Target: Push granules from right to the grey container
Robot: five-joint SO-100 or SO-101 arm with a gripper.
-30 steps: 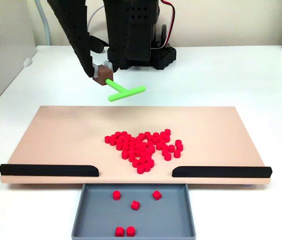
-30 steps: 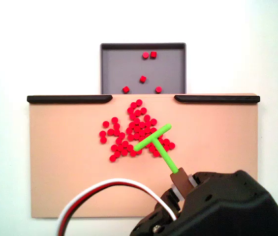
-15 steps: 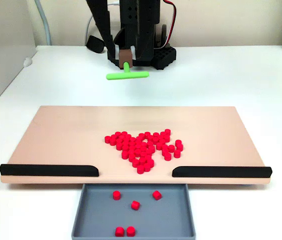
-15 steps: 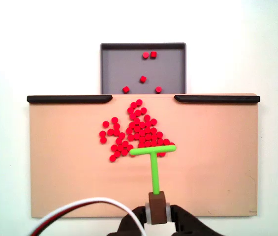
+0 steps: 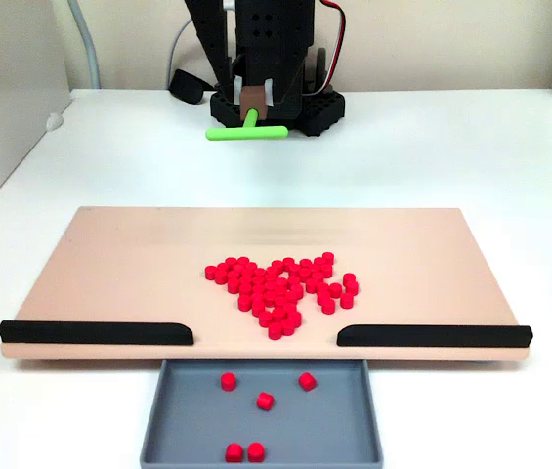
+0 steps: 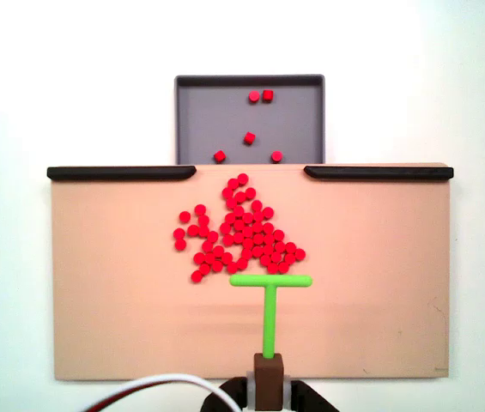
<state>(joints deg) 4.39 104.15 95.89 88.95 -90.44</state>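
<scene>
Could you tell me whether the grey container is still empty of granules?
No, five red granules already lie inside the grey container in both fixed views.

Plain white tabletop (image 5: 451,147) pushed up against a beige wall (image 5: 451,39), evenly lit with soft light, and a pale panel (image 5: 7,88) standing off to the left.

Green T-shaped stick (image 6: 269,296) swung from a diagonal pose to square-on, crossbar now parallel to the board's edges. It pulled back off the granules (image 6: 239,230): crossbar earlier overlapped the pile's lower right, now sits just clear below it. Arm retreated toward its base; gripper (image 5: 253,98) higher and farther back.
</scene>
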